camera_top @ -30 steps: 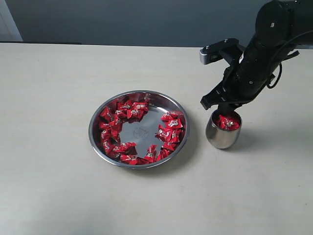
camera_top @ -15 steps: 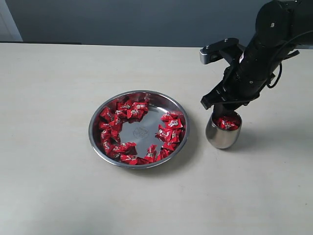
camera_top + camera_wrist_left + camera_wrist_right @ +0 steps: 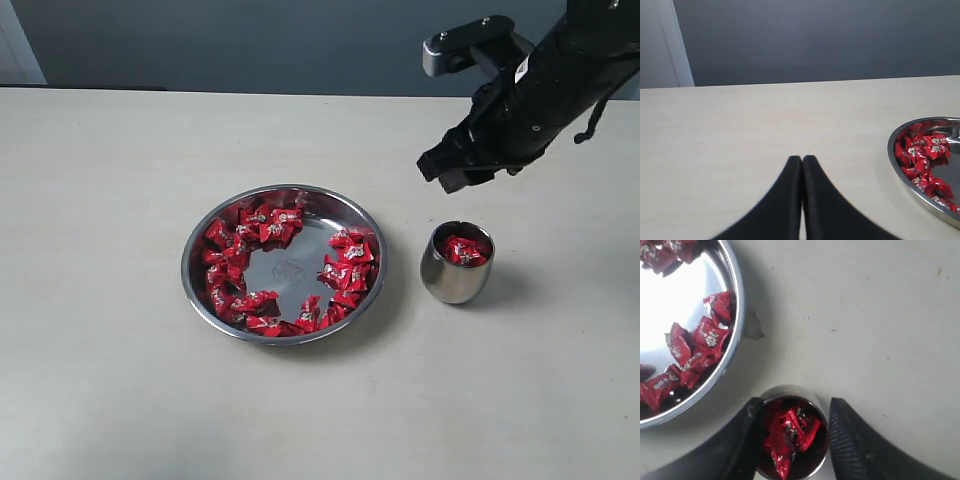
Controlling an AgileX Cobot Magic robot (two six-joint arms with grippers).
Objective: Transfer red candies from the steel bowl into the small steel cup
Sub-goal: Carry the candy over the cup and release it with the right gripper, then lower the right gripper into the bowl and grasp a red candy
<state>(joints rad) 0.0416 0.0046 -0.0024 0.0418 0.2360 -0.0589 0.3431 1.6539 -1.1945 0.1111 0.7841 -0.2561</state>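
The steel bowl (image 3: 300, 248) sits on the counter (image 3: 110, 390), a little left of the middle. Red candies (image 3: 262, 226) lie in a ring round its inner edge, thickest at the far left and on the right side, and the stamped centre is bare. The small steel cup (image 3: 450, 282) stands upright just right of the bowl, apart from its rim, with several red candies inside. The right arm (image 3: 530, 95) hangs above the cup on its far side, clear of it. The right jaws stand spread and hold nothing; the right wrist view looks down between them into the cup's mouth. The left jaws are pressed together, empty, over bare counter, with part of the bowl's rim within sight of the left wrist view.
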